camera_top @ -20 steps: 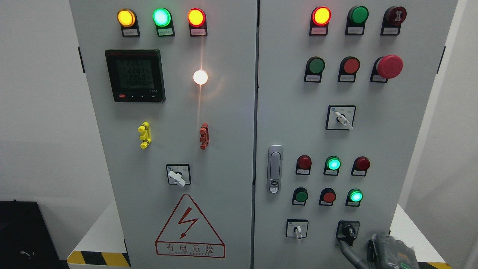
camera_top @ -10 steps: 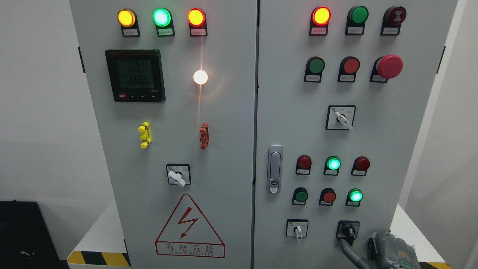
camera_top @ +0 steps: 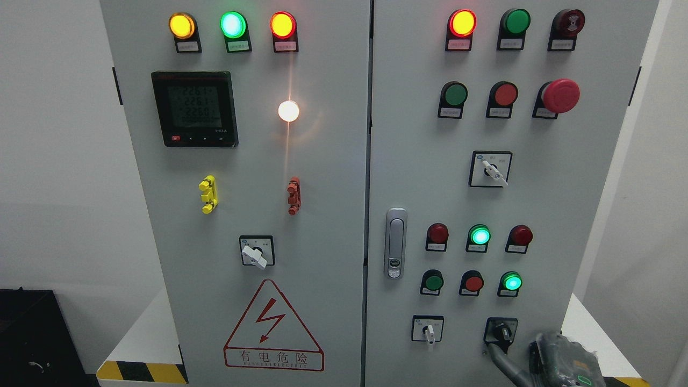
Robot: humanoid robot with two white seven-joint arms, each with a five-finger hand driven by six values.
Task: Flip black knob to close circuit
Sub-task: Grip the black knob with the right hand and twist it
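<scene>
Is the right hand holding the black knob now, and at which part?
Cannot be told. The right hand shows only partly at the bottom edge, with a finger just below the black knob.

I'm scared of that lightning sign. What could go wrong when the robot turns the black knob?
The right hand sits low beside the black knob, with one finger just under it, so it might slip off. The white-handled switch is close by and could get bumped instead.

The right hand (camera_top: 559, 361) shows at the lower right, one of its fingers (camera_top: 502, 364) pointing up-left.
</scene>
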